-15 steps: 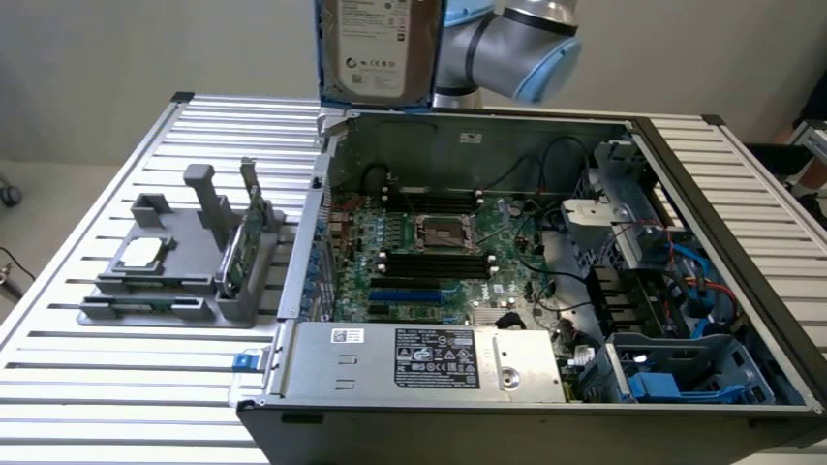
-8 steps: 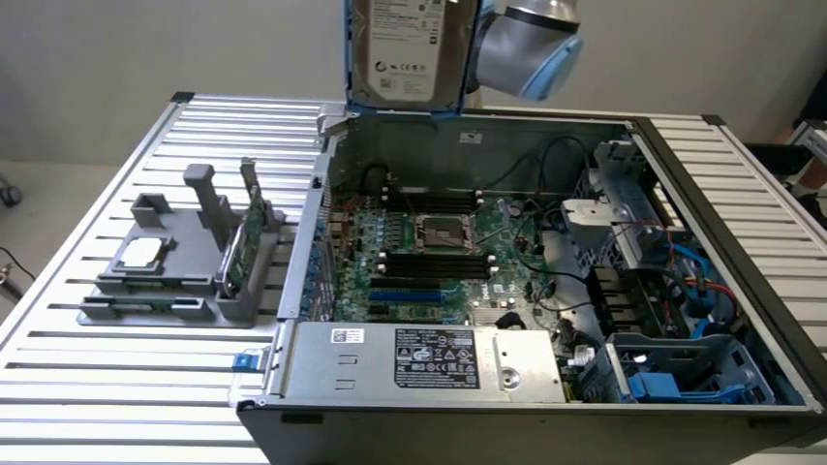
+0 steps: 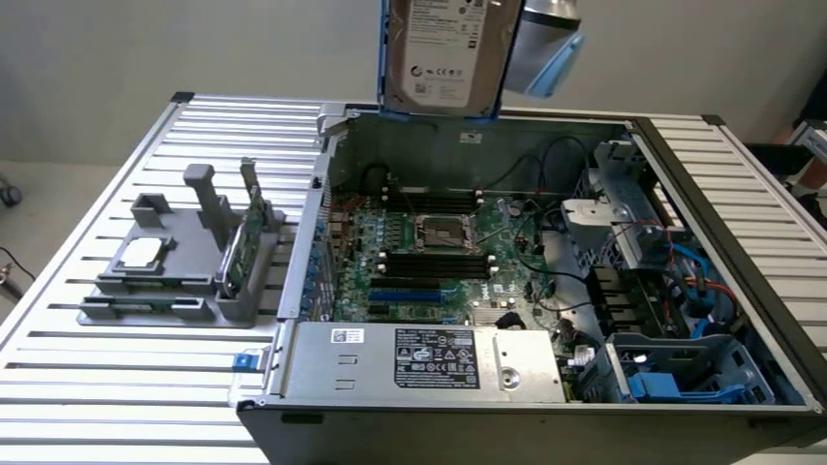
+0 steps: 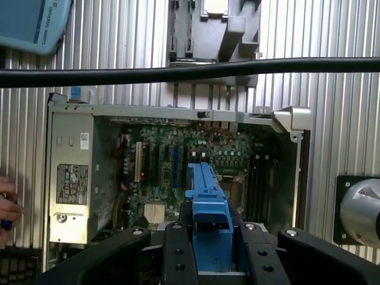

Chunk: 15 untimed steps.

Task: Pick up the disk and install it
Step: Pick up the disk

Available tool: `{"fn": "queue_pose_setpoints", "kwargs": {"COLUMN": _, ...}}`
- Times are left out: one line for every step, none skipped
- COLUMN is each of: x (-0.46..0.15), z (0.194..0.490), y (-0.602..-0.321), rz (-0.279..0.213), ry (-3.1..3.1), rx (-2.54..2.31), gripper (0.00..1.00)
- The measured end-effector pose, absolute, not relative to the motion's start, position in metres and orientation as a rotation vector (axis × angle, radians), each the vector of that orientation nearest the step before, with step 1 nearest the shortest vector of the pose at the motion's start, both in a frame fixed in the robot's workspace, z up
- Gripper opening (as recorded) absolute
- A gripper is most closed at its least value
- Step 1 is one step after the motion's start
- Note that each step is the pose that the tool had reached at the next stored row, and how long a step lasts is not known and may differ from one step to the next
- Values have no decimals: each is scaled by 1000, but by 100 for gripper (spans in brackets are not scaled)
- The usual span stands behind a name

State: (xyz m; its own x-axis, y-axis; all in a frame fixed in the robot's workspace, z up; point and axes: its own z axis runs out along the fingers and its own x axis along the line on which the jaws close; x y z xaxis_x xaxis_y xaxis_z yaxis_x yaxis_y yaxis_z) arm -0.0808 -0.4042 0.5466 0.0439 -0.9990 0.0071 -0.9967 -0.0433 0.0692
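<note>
The disk [image 3: 443, 53] hangs upright in the air above the far edge of the open computer case [image 3: 321, 194], its white printed label facing the exterior view and its blue carrier showing along the sides. A silver and blue part of my arm [image 3: 543, 44] is just behind it. In the wrist view my gripper [image 4: 209, 237] is shut on the disk [image 4: 208, 202], gripping the blue carrier edge-on between black fingers [image 4: 177, 249]. The motherboard [image 4: 196, 160] lies below it.
In the case are a power supply [image 3: 427, 358], a motherboard [image 3: 433, 252] and a blue drive bay [image 3: 672, 373]. A grey holder [image 3: 181, 262] with a chip and a green card stands on the ribbed table. A person's hand [image 4: 6, 205] and a black cable [image 4: 190, 71] are in the wrist view.
</note>
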Motion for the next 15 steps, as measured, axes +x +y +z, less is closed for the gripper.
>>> {"fn": "queue_pose_setpoints", "kwargs": {"x": -77, "z": 547, "y": -407, "rz": -66, "ry": -2134, "rx": 2229, "gripper": 33}}
{"fn": "queue_pose_setpoints", "kwargs": {"x": -74, "z": 547, "y": -409, "rz": -66, "ry": -2134, "rx": 2229, "gripper": 33}}
{"fn": "queue_pose_setpoints", "kwargs": {"x": -70, "z": 548, "y": -410, "rz": -67, "ry": -2134, "rx": 2229, "gripper": 33}}
{"fn": "queue_pose_setpoints", "kwargs": {"x": -68, "z": 548, "y": -412, "rz": -67, "ry": -2134, "rx": 2229, "gripper": 33}}
{"fn": "queue_pose_setpoints", "kwargs": {"x": -65, "z": 548, "y": -414, "rz": -68, "ry": -2134, "rx": 2230, "gripper": 33}}
{"fn": "queue_pose_setpoints", "kwargs": {"x": -62, "z": 548, "y": -417, "rz": -69, "ry": -2134, "rx": 2230, "gripper": 33}}
{"fn": "queue_pose_setpoints", "kwargs": {"x": -60, "z": 548, "y": -419, "rz": -70, "ry": -2135, "rx": 2230, "gripper": 33}}
{"fn": "queue_pose_setpoints", "kwargs": {"x": -57, "z": 548, "y": -421, "rz": -70, "ry": -2135, "rx": 2230, "gripper": 33}}
{"fn": "queue_pose_setpoints", "kwargs": {"x": -55, "z": 548, "y": -423, "rz": -71, "ry": -2135, "rx": 2231, "gripper": 33}}
{"fn": "queue_pose_setpoints", "kwargs": {"x": -52, "z": 548, "y": -425, "rz": -71, "ry": -2135, "rx": 2231, "gripper": 33}}
{"fn": "queue_pose_setpoints", "kwargs": {"x": -49, "z": 548, "y": -427, "rz": -71, "ry": -2135, "rx": 2231, "gripper": 33}}
{"fn": "queue_pose_setpoints", "kwargs": {"x": -46, "z": 548, "y": -429, "rz": -72, "ry": -2135, "rx": 2231, "gripper": 33}}
{"fn": "queue_pose_setpoints", "kwargs": {"x": -44, "z": 548, "y": -432, "rz": -72, "ry": -2135, "rx": 2231, "gripper": 33}}
{"fn": "queue_pose_setpoints", "kwargs": {"x": -41, "z": 548, "y": -434, "rz": -72, "ry": -2135, "rx": 2231, "gripper": 33}}
{"fn": "queue_pose_setpoints", "kwargs": {"x": -38, "z": 548, "y": -436, "rz": -73, "ry": -2135, "rx": 2231, "gripper": 33}}
